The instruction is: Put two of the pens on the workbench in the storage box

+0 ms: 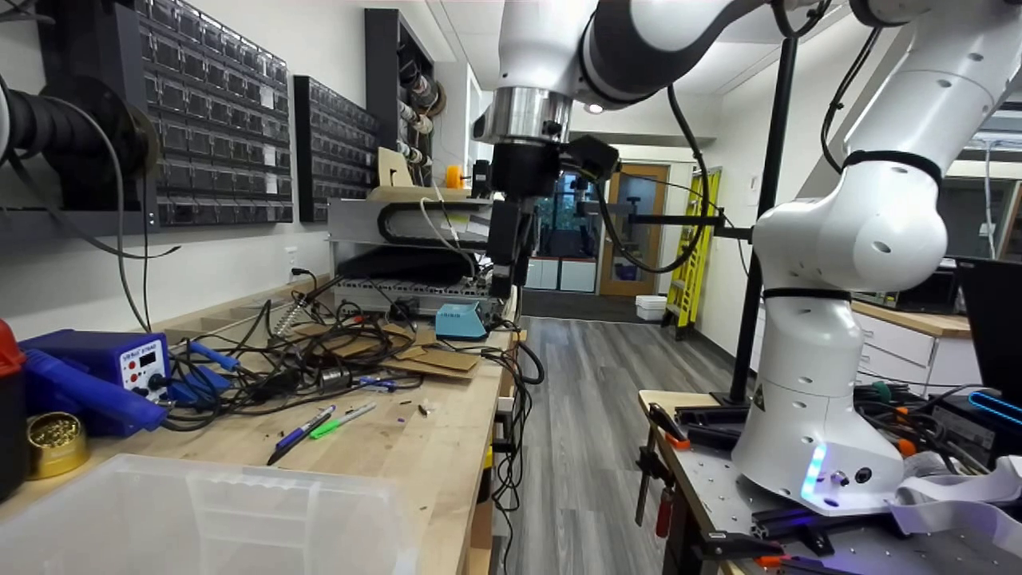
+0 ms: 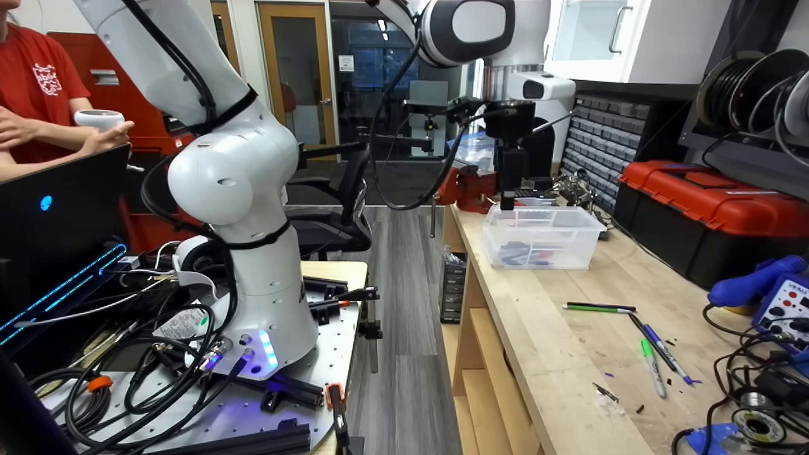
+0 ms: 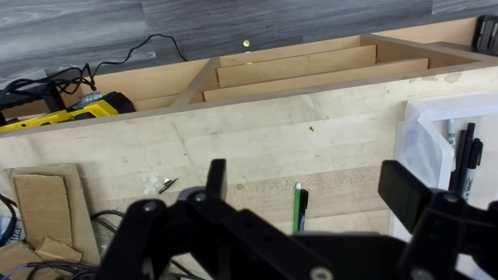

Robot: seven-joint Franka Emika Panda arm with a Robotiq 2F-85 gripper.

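Nearest me, in an exterior view, a spool of solder (image 2: 758,424) lies on the table (image 2: 556,379), and a blue unit with knobs (image 2: 788,311) stands past it. Then come a green marker (image 2: 653,368) and, near it, a blue pen (image 2: 669,354) and a black pen (image 2: 652,342) side by side. A bit farther on, a slim green pen (image 3: 297,208) and a second black pen (image 3: 304,199) lie close together. Beyond them sits the clear storage box (image 2: 572,230), and I can make out several pens (image 3: 467,151) inside it. Above the table the jaws of the white arm (image 2: 234,183) point down, spread wide apart; the wrist view shows the slim green pen and the second black pen beneath, in the gap. Off to the side of the box is a red-lidded toolbox (image 2: 720,202); past the box, a red vise (image 2: 474,189) at the table's edge. Well behind it all I see a wood-framed door (image 2: 297,82).
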